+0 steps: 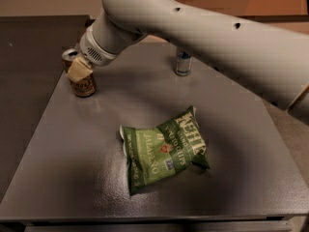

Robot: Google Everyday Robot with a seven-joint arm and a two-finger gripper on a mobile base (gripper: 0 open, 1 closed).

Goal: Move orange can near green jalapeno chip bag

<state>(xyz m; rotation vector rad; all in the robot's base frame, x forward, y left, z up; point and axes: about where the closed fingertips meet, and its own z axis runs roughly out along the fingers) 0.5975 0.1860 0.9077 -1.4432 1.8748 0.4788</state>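
Jaws of the gripper point(79, 71) are at the upper part of the orange can point(85, 86), at the far left of the bench point(67, 182). A cream-coloured pad lies across the can's front, but I cannot tell whether the jaws are clenched on the can or merely standing against it.

Nearest the camera, the grey bench shows its front edge and a bare stretch of top. Just behind that lies the green jalapeno chip bag point(164, 151), flat and crumpled, roughly in the middle of the bench, with its white lettering facing up and its long side running from front left to back right.

Farther back and to the left, well apart from the bag, the orange can stands upright near the bench's left edge. Its silver top shows behind the gripper.

Toward the far side, right of centre, a slimmer blue-and-silver can point(183, 63) stands upright, partly hidden by the arm point(207, 28). The pale arm crosses the upper part of the view from the right edge down to the gripper.
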